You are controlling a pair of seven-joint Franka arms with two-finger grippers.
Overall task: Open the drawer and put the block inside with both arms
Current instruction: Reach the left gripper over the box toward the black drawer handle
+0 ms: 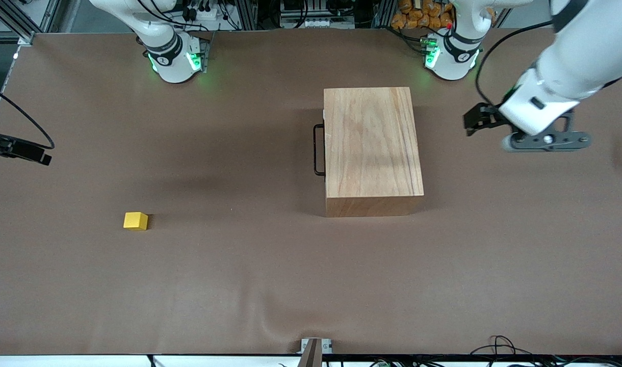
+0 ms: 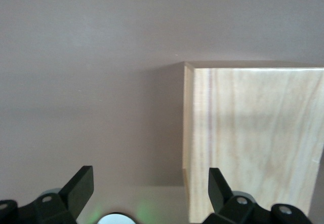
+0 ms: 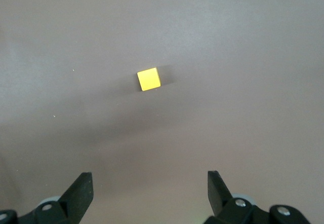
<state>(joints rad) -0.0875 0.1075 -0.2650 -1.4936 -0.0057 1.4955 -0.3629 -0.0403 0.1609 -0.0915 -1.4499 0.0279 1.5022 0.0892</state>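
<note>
The large light-wood box stands mid-table with its drawer shut. The drawer's thin black handle faces the right arm's end. The small yellow block lies on the brown table, nearer the front camera than the box and toward the right arm's end. My left gripper is open and empty, up over the table beside the box at the left arm's end. In the left wrist view the gripper looks down past the box. My right gripper is open and empty at the table's edge. In the right wrist view the gripper is apart from the block.
Brown cloth covers the whole table. The two green-lit arm bases stand along the edge farthest from the front camera. A small metal bracket sits at the edge nearest the camera.
</note>
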